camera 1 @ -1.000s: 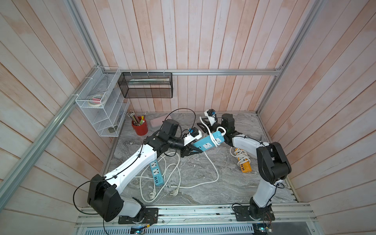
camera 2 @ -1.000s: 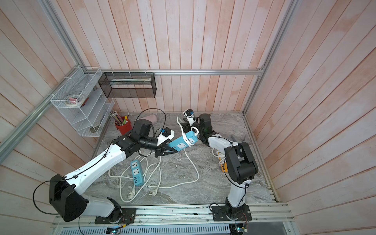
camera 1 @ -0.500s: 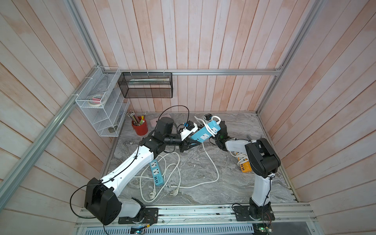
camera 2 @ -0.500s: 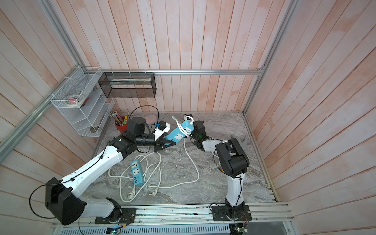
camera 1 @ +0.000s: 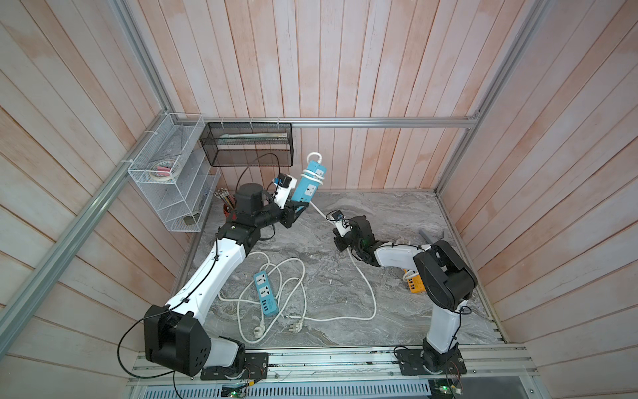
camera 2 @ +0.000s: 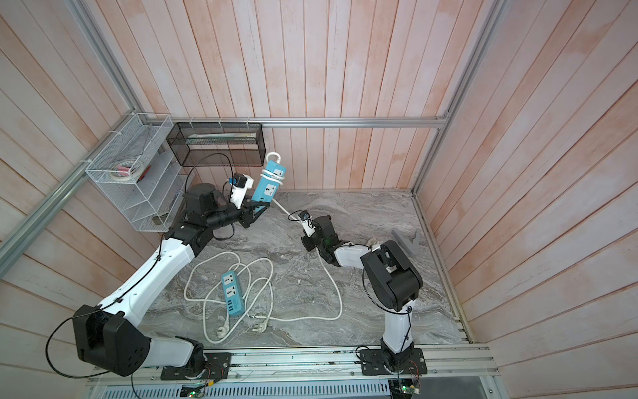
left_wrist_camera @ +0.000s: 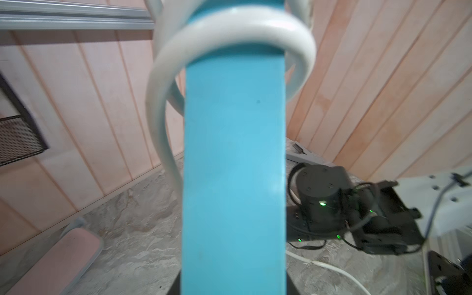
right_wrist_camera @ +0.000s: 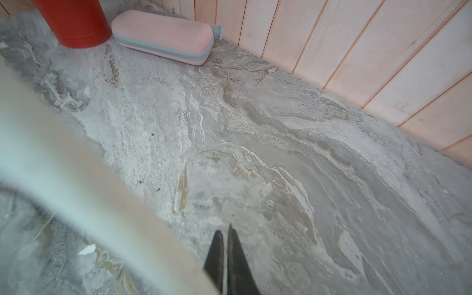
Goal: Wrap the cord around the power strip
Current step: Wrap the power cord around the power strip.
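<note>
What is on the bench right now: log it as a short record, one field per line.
left gripper: shut on the power strip, gripping its lower end
power strip: blue, raised off the table, tilted upward
cord: white, looped around the strip's upper end, the rest trailing down to the table
right gripper: shut on the cord, low over the table
others: second blue strip lying among loose cord; orange strip partly hidden by the right arm

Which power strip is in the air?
The blue power strip held by the left gripper. The other blue strip and the orange strip lie on the table.
</note>
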`<action>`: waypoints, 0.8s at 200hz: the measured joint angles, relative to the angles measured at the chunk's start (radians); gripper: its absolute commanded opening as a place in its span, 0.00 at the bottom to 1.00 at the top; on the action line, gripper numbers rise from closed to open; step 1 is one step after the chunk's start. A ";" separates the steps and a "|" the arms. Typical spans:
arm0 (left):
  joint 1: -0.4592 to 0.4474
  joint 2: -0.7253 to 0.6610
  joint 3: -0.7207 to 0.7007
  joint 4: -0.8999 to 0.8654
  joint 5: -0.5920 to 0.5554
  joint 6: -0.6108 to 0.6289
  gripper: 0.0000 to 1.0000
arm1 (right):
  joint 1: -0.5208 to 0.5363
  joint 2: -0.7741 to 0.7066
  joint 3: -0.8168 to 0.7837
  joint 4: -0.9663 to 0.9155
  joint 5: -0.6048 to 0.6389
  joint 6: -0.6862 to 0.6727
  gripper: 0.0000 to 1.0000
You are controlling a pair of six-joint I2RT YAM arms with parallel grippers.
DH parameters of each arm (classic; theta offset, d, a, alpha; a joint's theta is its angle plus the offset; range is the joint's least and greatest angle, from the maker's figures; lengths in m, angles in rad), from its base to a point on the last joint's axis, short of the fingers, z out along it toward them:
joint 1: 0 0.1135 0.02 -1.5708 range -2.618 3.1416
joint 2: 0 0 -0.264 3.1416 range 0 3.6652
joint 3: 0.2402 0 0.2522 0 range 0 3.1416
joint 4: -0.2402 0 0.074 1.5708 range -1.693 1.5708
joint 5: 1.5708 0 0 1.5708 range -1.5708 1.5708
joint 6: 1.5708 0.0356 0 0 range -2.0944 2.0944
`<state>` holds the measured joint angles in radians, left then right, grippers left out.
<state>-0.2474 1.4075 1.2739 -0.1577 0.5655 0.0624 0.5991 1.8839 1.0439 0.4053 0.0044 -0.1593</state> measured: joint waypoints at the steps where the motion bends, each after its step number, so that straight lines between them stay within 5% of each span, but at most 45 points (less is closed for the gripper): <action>1: 0.006 0.003 0.003 -0.002 -0.003 -0.001 0.00 | 0.000 -0.002 -0.001 -0.001 0.003 -0.003 0.00; 40: 0.097 0.057 0.040 -0.121 -0.138 0.010 0.00 | 0.006 -0.136 -0.051 -0.026 0.169 -0.146 0.00; 81: 0.099 0.129 0.074 -0.224 -0.280 0.070 0.00 | 0.072 -0.256 -0.087 -0.010 0.283 -0.356 0.00; 125: 0.016 0.234 0.091 -0.290 -0.425 0.170 0.00 | 0.100 -0.366 -0.033 -0.010 0.227 -0.548 0.00; 160: -0.105 0.293 0.093 -0.336 -0.409 0.264 0.00 | 0.080 -0.347 0.187 -0.110 0.108 -0.629 0.00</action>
<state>-0.3527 1.7008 1.3670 -0.4934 0.1570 0.3260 0.6796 1.5368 1.2308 0.2951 0.1120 -0.7883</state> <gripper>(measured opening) 0.330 0.067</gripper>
